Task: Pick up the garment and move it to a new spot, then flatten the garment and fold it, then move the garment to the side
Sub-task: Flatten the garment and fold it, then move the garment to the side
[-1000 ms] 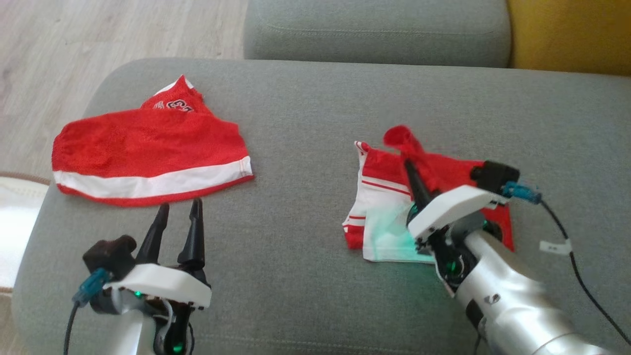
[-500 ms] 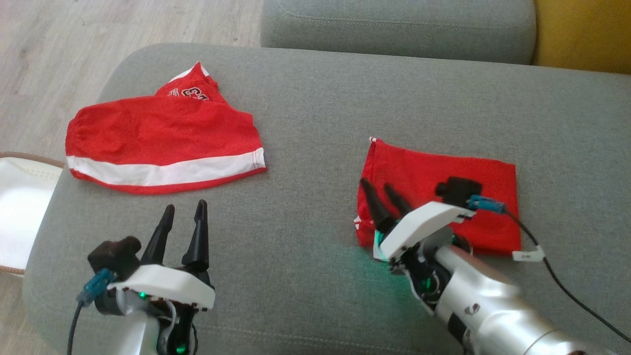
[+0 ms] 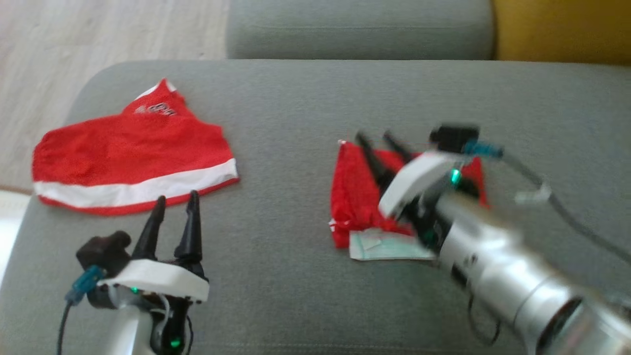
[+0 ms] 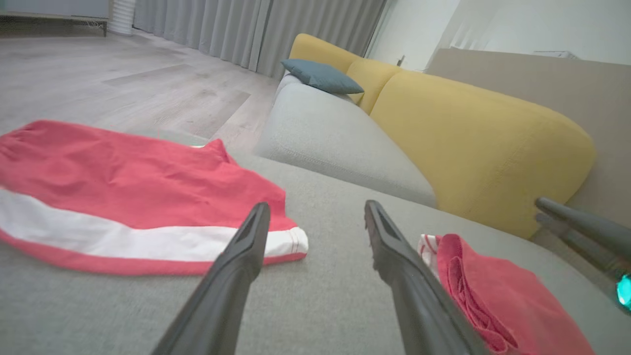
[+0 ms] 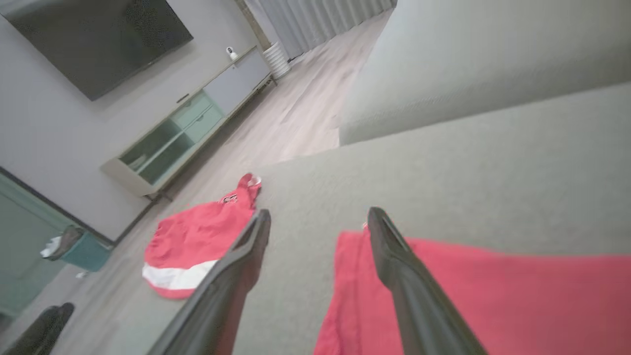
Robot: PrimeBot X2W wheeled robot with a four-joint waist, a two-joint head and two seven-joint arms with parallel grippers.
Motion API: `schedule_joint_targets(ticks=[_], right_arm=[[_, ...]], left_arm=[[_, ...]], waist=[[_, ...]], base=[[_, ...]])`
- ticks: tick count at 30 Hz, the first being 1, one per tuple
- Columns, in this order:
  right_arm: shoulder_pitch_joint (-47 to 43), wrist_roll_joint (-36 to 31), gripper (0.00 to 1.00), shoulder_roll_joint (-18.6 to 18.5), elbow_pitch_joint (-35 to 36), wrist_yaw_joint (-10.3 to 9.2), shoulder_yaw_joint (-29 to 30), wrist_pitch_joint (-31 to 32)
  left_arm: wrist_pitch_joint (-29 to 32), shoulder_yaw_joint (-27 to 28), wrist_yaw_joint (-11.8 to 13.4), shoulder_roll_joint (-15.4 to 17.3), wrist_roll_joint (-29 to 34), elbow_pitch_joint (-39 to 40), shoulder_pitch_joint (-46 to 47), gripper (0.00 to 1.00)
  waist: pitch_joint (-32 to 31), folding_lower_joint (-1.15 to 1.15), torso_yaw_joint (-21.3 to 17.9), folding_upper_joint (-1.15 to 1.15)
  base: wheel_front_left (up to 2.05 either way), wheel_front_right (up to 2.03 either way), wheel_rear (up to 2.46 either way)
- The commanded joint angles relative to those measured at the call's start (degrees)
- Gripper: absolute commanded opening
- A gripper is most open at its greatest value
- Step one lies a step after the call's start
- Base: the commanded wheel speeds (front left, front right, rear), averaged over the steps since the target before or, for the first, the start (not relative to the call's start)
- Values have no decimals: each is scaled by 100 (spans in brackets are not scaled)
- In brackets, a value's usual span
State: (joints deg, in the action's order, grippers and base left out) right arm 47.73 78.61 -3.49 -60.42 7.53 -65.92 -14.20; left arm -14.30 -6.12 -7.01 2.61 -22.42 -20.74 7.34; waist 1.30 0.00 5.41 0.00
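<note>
The right gripper [image 3: 375, 137], centre-right of the head view, has its two dark fingers spread with nothing between them, over the folded red fabric garment [image 3: 352, 197]. The left gripper [image 3: 176, 197], at lower left, is likewise parted and empty, just below the red white-striped shorts [image 3: 133, 158] lying on the grey sofa cushion [image 3: 286, 123].

Bright, even daylight; the head view is smeared by motion blur.
</note>
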Motion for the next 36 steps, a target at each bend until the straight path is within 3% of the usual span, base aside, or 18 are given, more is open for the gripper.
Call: schedule_joint_targets(ticks=[1, 5, 9, 10, 11, 14, 19, 24, 36], right_arm=[[408, -506, 100, 61, -221, -4, 245, -76], [758, -1588, 100, 28, -629, -4, 752, -78], [696, -3014, 100, -314, -389, -4, 1705, -78], [576, -3381, 100, -419, -216, -4, 2001, -79], [211, -4095, 100, -583, 225, -4, 2675, -79], [-541, -5202, 100, -677, 1045, -4, 3725, -79], [-1888, -6587, 100, -315, 2338, -4, 5212, -79], [-2817, -7228, 100, -18, 3037, -4, 5983, -79], [-3324, -7136, 100, 59, 3587, -4, 6244, 70]], left_arm=[[-70, 275, 27, 27, -65, 296, 286, 100], [-70, 350, 60, 27, -52, 490, 283, 100], [-70, 492, 82, 32, 279, 899, 270, 100], [-70, 529, 84, 31, 294, 963, 258, 100], [-70, 578, 90, 30, 315, 1047, 233, 100], [-70, 596, 116, 29, 292, 1133, 187, 100], [-70, 578, 141, 28, 424, 1230, 35, 100], [-70, 569, 139, 28, 615, 1272, -180, 100], [-70, 476, 223, 27, 795, 1427, -364, 100]], waist=[[-21, 0, -211, 0], [-31, 0, -410, 0], [-18, 0, -638, 0], [-18, 0, -685, 0], [-21, 0, -768, 0], [-33, 0, -859, 0], [-46, 0, -950, 0], [-38, 0, -979, 0], [123, 0, -899, 0]], base=[[0, 0, 0], [0, 0, 0], [0, 0, 0], [0, 0, 0], [0, 0, 0], [0, 0, 0], [0, 0, 0], [0, 0, 0], [0, 0, 0]])
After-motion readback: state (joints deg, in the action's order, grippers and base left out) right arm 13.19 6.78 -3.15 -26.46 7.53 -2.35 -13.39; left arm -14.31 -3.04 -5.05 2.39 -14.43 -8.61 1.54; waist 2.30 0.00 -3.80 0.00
